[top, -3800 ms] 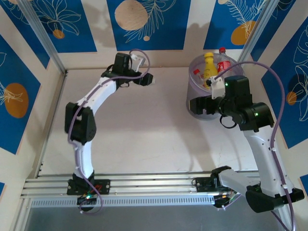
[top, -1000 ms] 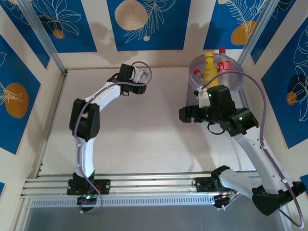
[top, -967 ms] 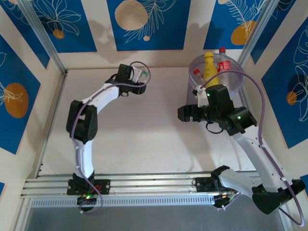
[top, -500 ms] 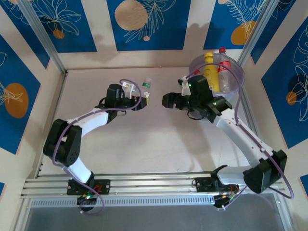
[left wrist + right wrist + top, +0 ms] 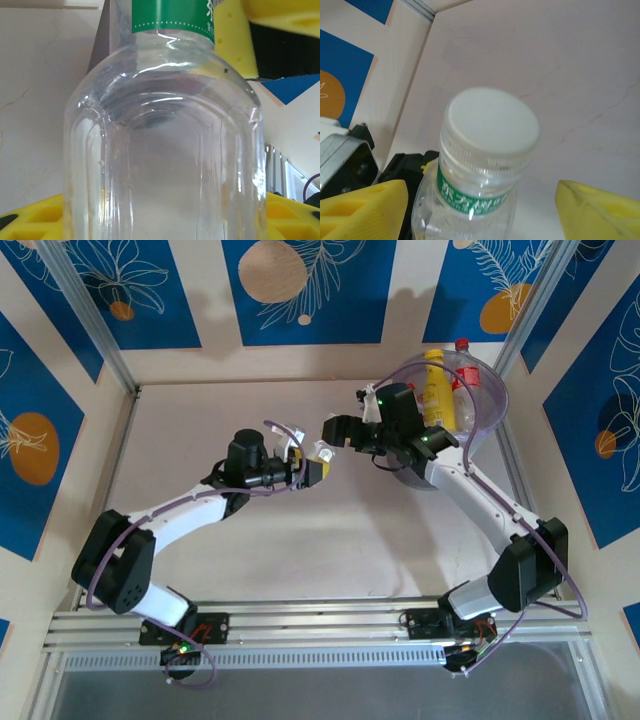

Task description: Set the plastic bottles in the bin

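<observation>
Both arms now meet nearer the middle of the table (image 5: 180, 420) than half a second ago: the left gripper (image 5: 310, 468) has come down and right of its earlier spot, and the right gripper (image 5: 333, 430) has slid further left, away from the bin (image 5: 488, 410). At centre frame of the top view, the left gripper is clenched on a clear bottle (image 5: 322, 451). In the left wrist view that bottle (image 5: 165, 150) takes up most of the frame, with a green band at its neck and yellow pads (image 5: 35, 222) pressed against its lower sides. The right wrist view looks down on the bottle's (image 5: 487, 145) white cap, which sits between the right gripper's yellow fingers (image 5: 365, 210). These are spread wide and clear of the bottle, so the right pincer is released. The bin stands at the upper right of the top view, with a yellow bottle (image 5: 436, 375) and a red-capped bottle (image 5: 462, 344) poking above its rim.
</observation>
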